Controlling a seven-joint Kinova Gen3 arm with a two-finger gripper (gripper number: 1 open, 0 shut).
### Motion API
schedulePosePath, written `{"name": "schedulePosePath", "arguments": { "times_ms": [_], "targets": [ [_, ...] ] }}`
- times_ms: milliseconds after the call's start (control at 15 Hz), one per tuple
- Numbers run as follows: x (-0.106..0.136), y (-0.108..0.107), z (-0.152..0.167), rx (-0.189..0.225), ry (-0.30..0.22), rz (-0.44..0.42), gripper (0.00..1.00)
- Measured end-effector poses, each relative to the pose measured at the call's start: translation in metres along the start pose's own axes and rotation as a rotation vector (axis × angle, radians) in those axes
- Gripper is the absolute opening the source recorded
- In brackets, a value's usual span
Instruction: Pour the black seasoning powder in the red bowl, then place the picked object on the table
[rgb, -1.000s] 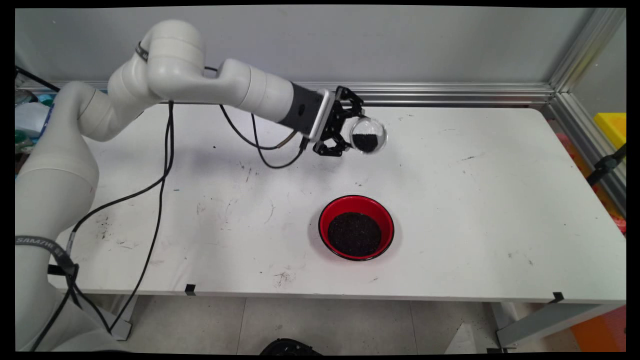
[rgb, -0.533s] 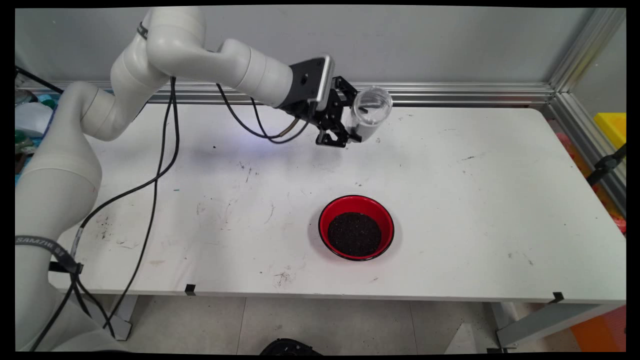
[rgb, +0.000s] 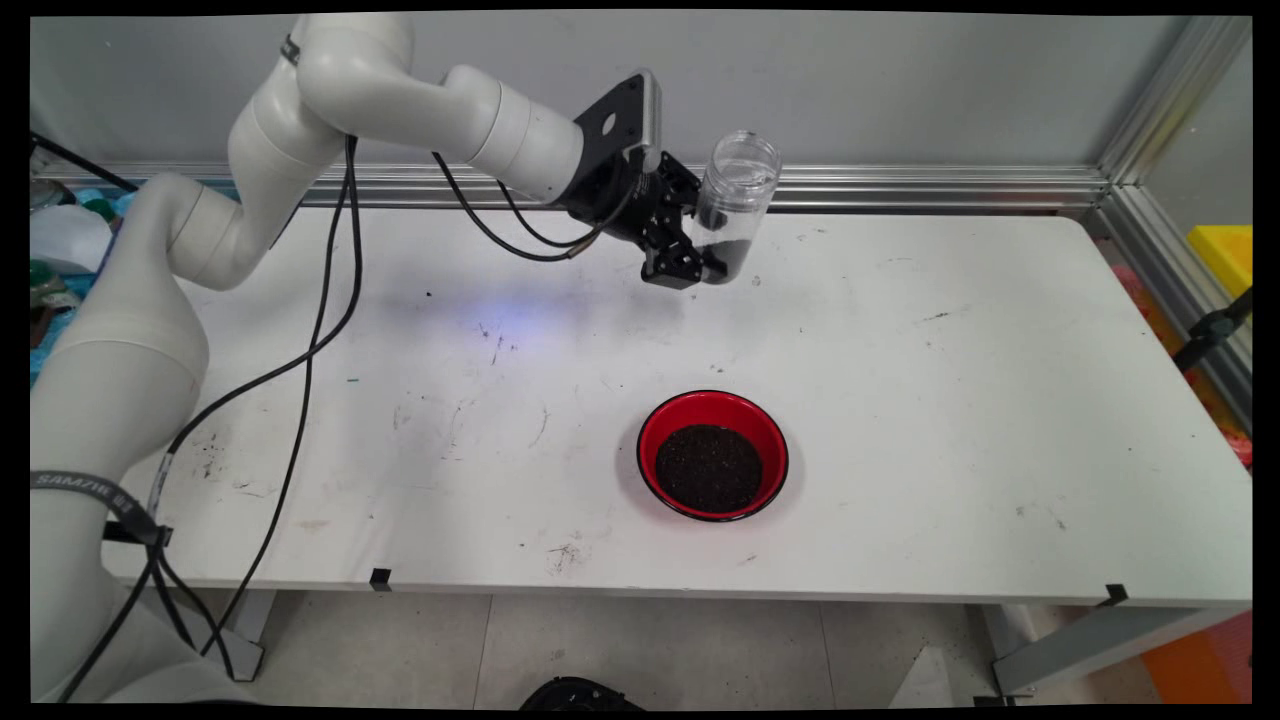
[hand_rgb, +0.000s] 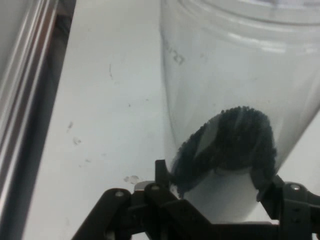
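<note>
My gripper (rgb: 700, 262) is shut on the lower part of a clear plastic jar (rgb: 733, 205), held above the far middle of the table. The jar stands nearly upright with its open mouth up, leaning slightly right. A small heap of black grains (rgb: 728, 258) lies in its bottom. In the hand view the jar (hand_rgb: 240, 95) fills the upper right, the grains (hand_rgb: 227, 147) banked against its wall just above my gripper (hand_rgb: 216, 186). A red bowl (rgb: 713, 455) holding black grains sits on the table nearer the front, well below the jar.
An aluminium rail (rgb: 900, 185) runs along the table's far edge and down the right side. Black cables (rgb: 320, 330) hang from the arm over the left part of the table (rgb: 1000, 400). Clutter lies off the left edge.
The hand has rotated the jar from lying on its side, mouth toward the camera, to nearly upright, and lifted it slightly. The grains slid to the jar's bottom.
</note>
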Motion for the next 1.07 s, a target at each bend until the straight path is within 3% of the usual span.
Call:
{"name": "schedulePosePath", "arguments": {
  "times_ms": [400, 1067],
  "targets": [
    [-0.015, 0.004, 0.012, -0.036, 0.01, -0.138, 0.0],
    [-0.043, 0.014, 0.037, -0.083, 0.046, -0.245, 0.0]
  ]
}}
